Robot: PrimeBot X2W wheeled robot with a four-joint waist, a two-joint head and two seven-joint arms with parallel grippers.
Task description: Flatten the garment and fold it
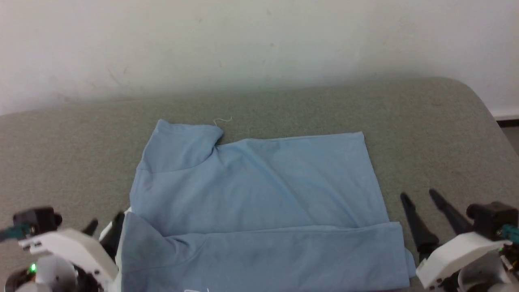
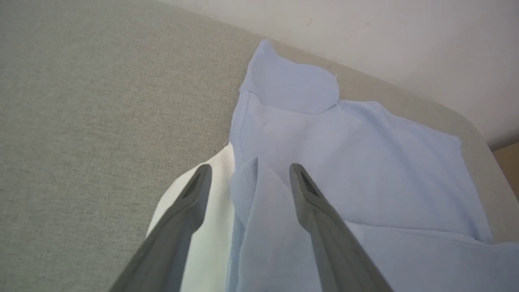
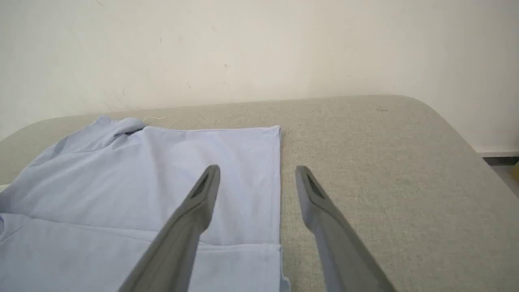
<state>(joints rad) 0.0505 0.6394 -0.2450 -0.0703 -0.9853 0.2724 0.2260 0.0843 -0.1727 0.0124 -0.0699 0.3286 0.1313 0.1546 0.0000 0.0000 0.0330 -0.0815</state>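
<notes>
The light blue garment (image 1: 259, 190) lies spread on the grey table, with its near strip folded over the body and one sleeve (image 1: 182, 146) at the far left. A bit of white collar panel (image 2: 211, 231) shows at its near left edge. My left gripper (image 1: 104, 229) is open at that edge; in the left wrist view its fingers (image 2: 250, 168) straddle the folded corner and the white panel. Just off the garment's right edge, my right gripper (image 1: 417, 194) stands open, one finger over the cloth and the other over bare table (image 3: 258, 169).
The grey fabric-covered table (image 1: 61, 154) has a rounded far right corner (image 1: 466, 87) and stands against a pale wall (image 1: 259, 40). A loose white thread (image 1: 223, 120) lies beside the sleeve. Floor shows past the right edge (image 1: 511, 134).
</notes>
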